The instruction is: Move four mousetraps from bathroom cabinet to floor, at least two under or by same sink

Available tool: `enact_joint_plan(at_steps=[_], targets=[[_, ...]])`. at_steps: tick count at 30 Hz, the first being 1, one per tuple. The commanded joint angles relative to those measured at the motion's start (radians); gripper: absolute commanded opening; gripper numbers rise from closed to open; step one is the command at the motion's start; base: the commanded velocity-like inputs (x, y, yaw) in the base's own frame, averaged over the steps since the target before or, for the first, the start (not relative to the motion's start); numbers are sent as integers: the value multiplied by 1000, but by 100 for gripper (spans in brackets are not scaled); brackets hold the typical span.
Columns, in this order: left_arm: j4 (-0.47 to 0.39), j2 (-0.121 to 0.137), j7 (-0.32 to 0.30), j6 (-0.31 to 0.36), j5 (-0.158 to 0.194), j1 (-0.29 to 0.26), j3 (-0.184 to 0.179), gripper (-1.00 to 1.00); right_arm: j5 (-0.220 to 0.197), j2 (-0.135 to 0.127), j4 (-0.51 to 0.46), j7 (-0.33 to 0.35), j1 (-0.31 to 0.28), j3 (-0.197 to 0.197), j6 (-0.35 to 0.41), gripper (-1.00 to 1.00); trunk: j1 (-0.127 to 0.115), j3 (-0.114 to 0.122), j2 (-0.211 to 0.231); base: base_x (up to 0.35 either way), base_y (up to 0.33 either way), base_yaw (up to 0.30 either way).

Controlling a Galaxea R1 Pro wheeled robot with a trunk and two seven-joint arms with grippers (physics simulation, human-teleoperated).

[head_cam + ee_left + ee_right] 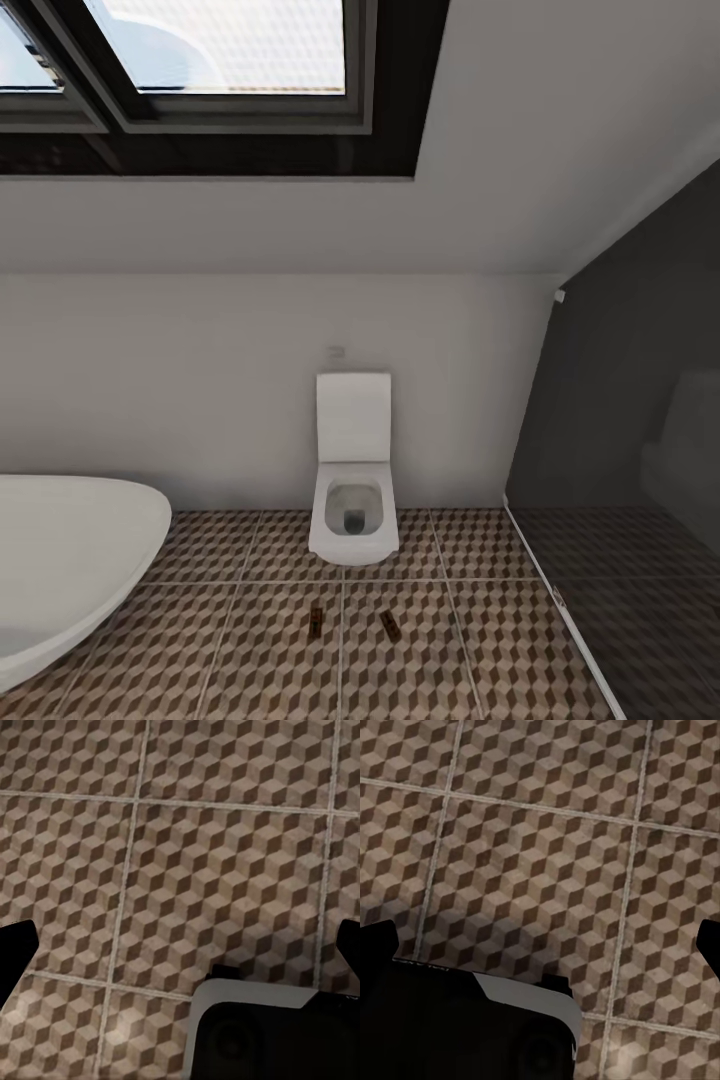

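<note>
Head view: two mousetraps [316, 622] lie flat on the bathroom floor [250, 640], in front of the white toilet [352, 500], at about 6 o'clock from its bowl.
Trap positions: the second mousetrap [390, 627] sits near the first, at its 3 o'clock, apart from it.
Long axes: the first runs roughly 12-to-6; the second is tilted, about 11-to-5.
Neighbours: bathtub [70, 570] at 9 o'clock of the traps, dark shower floor [650, 620] at 3 o'clock.
Left pincer [180, 945]: fingers spread wide apart, nothing between them, patterned tiles below.
Right pincer [540, 945]: likewise spread apart and empty over the tiles.
Trap versus pincers: direction cannot be told, nor which arm is nearer.
Judgement: two traps appear placed; the remaining traps likely need fetching from the cabinet.
</note>
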Motion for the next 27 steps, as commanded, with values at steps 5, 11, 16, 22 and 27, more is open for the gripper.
enact_joint_plan(at_steps=[5,11,16,22,27], targets=[[2,0,7,-3,-2,31,-6,100,4,-1,0,3,0,-10,-1,100,1,-2,-2,0,0,0],[2,5,14,-3,-2,57,-4,100,3,0,1,1,0,-11,1,100,1,-2,-2,0,0,0],[2,7,90,-3,0,63,0,100,3,0,2,-21,1,-11,2,100,1,-2,-2,0,0,0],[2,1,218,-4,36,65,43,100,-7,-1,10,-119,4,-11,4,100,1,-2,-2,0,0,0],[2,-1,256,-5,55,66,61,100,-47,1,20,-187,24,-11,9,100,1,-2,-2,0,0,0]])
